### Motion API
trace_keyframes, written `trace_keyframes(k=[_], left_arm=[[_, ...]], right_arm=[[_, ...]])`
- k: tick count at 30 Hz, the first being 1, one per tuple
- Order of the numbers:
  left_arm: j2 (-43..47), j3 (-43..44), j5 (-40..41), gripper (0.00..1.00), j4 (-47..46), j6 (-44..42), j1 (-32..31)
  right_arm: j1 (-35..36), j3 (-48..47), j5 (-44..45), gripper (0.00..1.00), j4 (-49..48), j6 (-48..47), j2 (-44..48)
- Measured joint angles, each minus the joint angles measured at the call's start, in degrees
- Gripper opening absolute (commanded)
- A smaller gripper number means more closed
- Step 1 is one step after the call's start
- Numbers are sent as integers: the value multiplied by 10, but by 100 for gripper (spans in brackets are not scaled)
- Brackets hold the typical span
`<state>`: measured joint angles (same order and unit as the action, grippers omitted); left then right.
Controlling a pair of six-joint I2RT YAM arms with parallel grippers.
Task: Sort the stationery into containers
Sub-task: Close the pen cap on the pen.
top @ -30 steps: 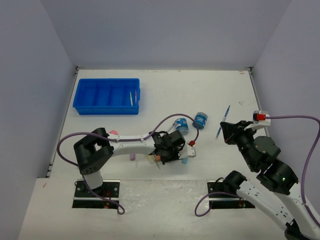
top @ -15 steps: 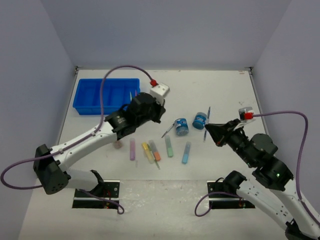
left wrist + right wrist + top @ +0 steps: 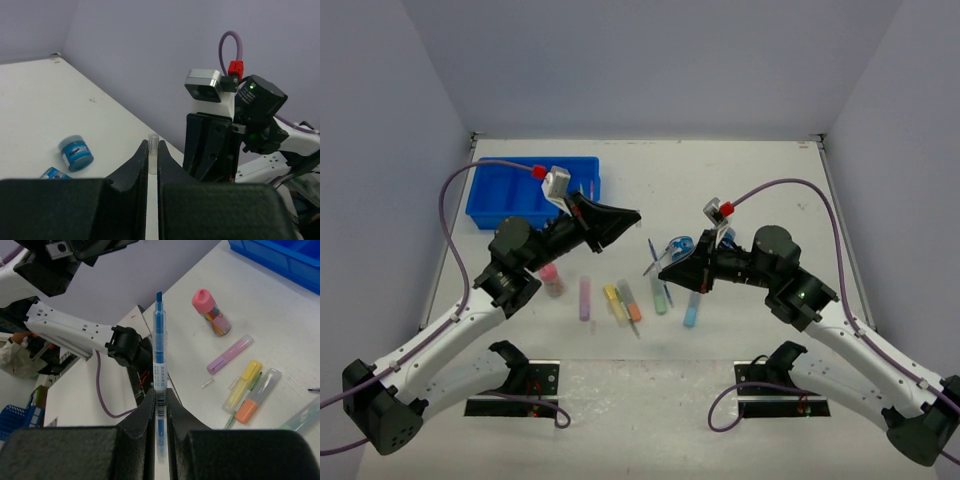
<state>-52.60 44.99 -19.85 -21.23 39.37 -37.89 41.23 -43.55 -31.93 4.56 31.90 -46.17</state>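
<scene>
My right gripper is shut on a thin blue pen and holds it at a slant above the table; in the top view the gripper is over the marker row. My left gripper is shut on a small clear tube-like piece, raised at mid-table. On the table lie purple, yellow, orange, green and blue markers. A pink-capped bottle stands to their left. The blue tray sits at the far left. Two round blue tubs show in the left wrist view.
A thin pen lies in the tray's right compartment. A tiny clear cap lies near the purple marker. The right arm's wrist is close in front of my left gripper. Walls enclose the table on three sides.
My right gripper has swung left with the blue pen, from the right side to over the markers. The left arm has lifted off the marker row and now stands raised at mid-table.
</scene>
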Motion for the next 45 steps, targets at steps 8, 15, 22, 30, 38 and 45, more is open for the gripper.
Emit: trace_keyframes(k=[8, 15, 22, 30, 38, 45], left_arm=[[-8, -35, -53, 0, -83, 56, 0], [-9, -38, -69, 0, -126, 73, 0], [-9, -49, -70, 0, -146, 76, 0], [-28, -56, -93, 0, -190, 90, 0], [-32, -61, -102, 0, -201, 95, 0], [-32, -63, -102, 0, -202, 94, 0]], right_arm=[[2, -1, -23, 0, -34, 15, -13], [3, -2, -21, 0, -34, 16, -16], [5, -3, -22, 0, -34, 16, -14], [9, -10, -22, 0, -37, 16, -13], [9, -16, -22, 0, -38, 17, -13], [14, -19, -22, 0, -38, 17, -13]])
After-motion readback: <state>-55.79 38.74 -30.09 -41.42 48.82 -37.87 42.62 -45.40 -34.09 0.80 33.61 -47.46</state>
